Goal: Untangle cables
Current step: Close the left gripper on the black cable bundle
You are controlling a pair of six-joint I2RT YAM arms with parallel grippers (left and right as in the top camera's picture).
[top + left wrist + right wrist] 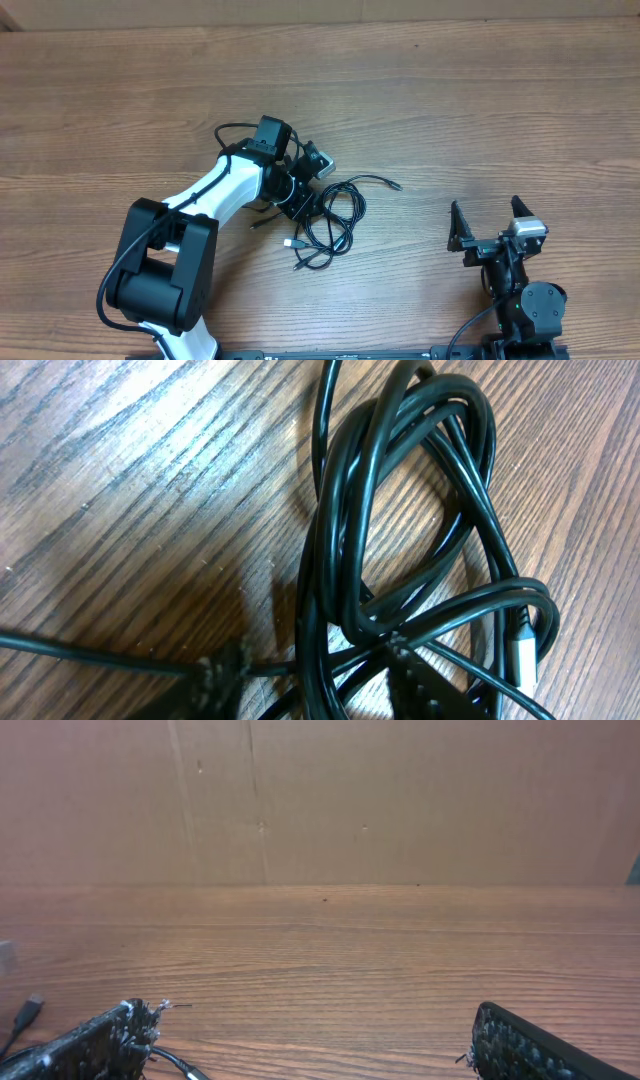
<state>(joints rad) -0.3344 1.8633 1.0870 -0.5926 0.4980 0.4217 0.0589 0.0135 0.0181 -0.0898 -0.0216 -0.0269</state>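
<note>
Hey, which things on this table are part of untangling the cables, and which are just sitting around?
For the job: tangled black cables; their silver-tipped plug; left fingers at them.
Just there: wooden table; brown cardboard wall; right fingers, away from the cables.

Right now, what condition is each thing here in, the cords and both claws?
cables, tangled in overlapping loops, lying on the table
silver plug, unplugged, lying at the bundle's edge
left gripper, down at the cables, jaws apart with strands between them
right gripper, open, empty, apart from the cables
</note>
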